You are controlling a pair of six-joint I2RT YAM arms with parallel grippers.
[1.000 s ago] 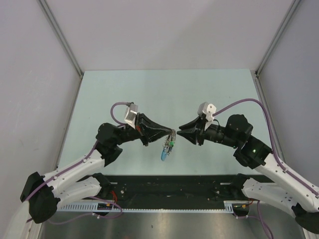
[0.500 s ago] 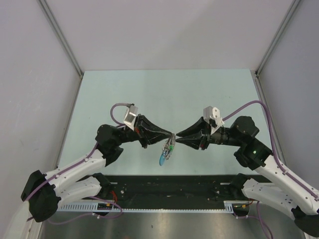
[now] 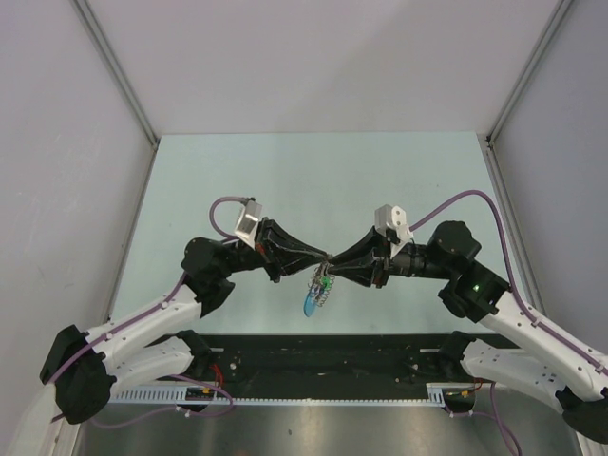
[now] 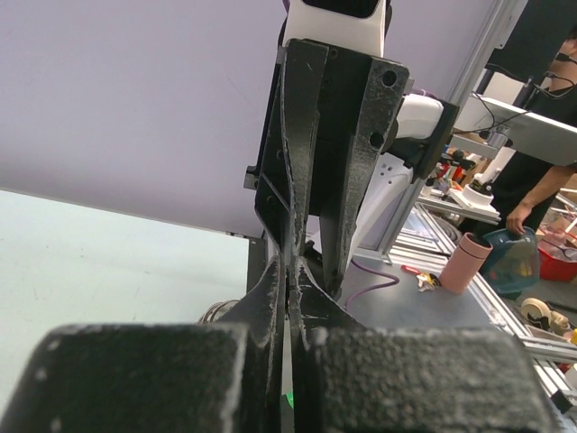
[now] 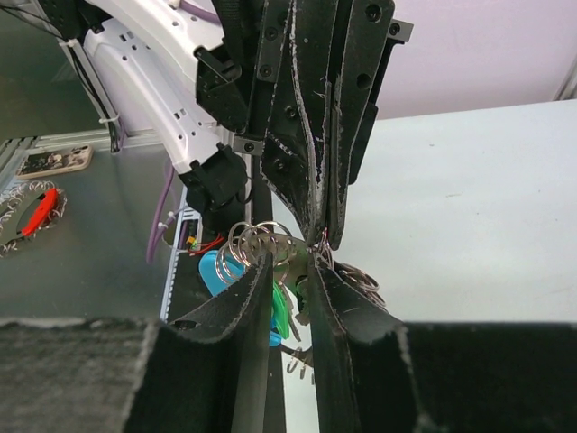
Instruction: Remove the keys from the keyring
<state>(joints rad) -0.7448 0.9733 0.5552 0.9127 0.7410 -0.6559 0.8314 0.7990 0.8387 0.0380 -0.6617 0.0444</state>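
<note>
Over the preceding second the right fingers had swung in from the right of the keys to meet the top of the bunch, their wrist rolling over. The left fingers had scarcely shifted.

Left of the keys, the left fingers reached in from the upper left and were clenched tight, with no gap between them in the left wrist view. They pinched the top of the bunch at the keyring, and everything else hung from that point.

The keys dangled just below the pinch, in the air over the pale green worktop. A blue piece hung lowest, and a green piece sat among the silvery loops.

Right of the keys, the right fingers came in roughly level, their tips touching or nearly touching the left tips. They stood narrowly parted, straddling some loops of the bunch. Whether their pads actually pressed on the metal could not be told.
</note>
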